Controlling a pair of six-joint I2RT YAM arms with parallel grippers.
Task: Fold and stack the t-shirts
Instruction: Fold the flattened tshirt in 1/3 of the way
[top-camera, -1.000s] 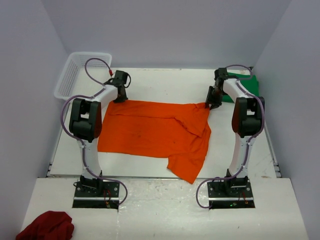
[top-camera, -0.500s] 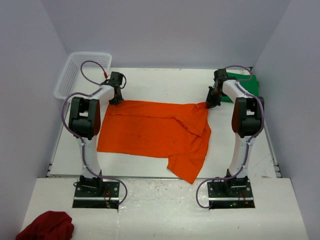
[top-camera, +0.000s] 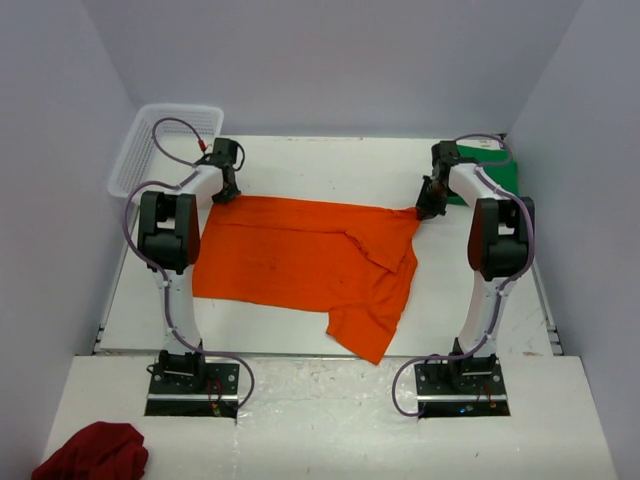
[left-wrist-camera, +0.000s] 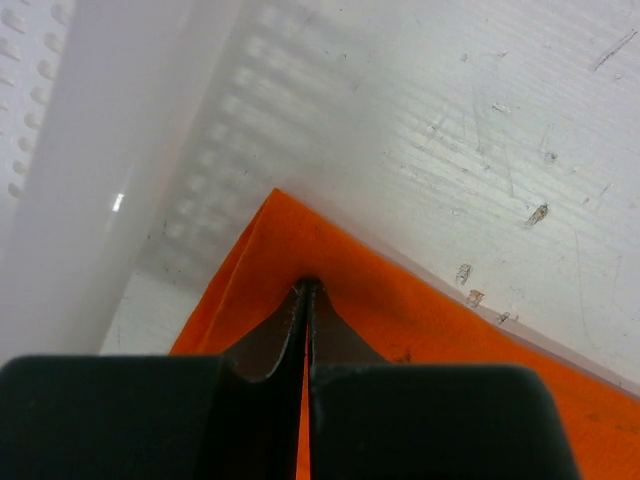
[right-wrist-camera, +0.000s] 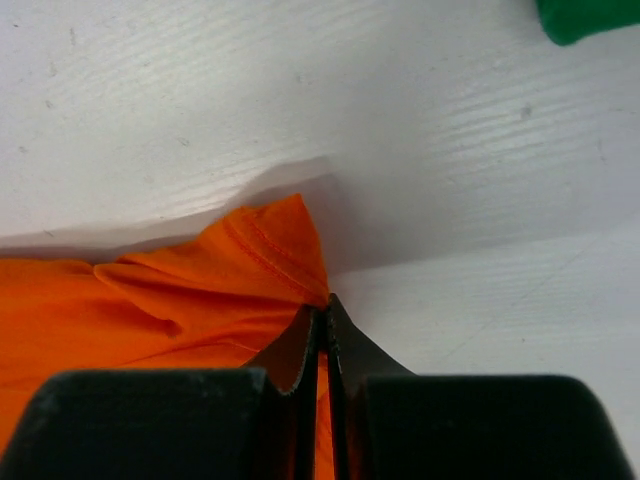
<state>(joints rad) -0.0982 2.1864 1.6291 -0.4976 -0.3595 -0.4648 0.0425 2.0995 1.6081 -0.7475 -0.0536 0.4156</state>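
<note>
**Inspector:** Surroundings, from the left?

**Assistant:** A dark red cloth (top-camera: 92, 450) lies crumpled on the near platform, left of the left arm's base and off the tabletop (top-camera: 330, 165). A white perforated plastic basket (top-camera: 135, 150) stands at the far-left corner, just beside the left pincer (left-wrist-camera: 306, 290).

**Inspector:** Pincers and shirts?

**Assistant:** The left pincer is clamped flat on the far-left corner of the orange t-shirt (top-camera: 300, 260). The shirt is spread across mid-tabletop. Its cloth is smooth on the left and rumpled toward the right, and one part trails to the near edge. The right pincer (right-wrist-camera: 322, 305) is closed on the far-right corner, where a stitched hem shows. The green t-shirt (top-camera: 508, 175) sits in the far-right corner, partly hidden behind the right arm.
</note>
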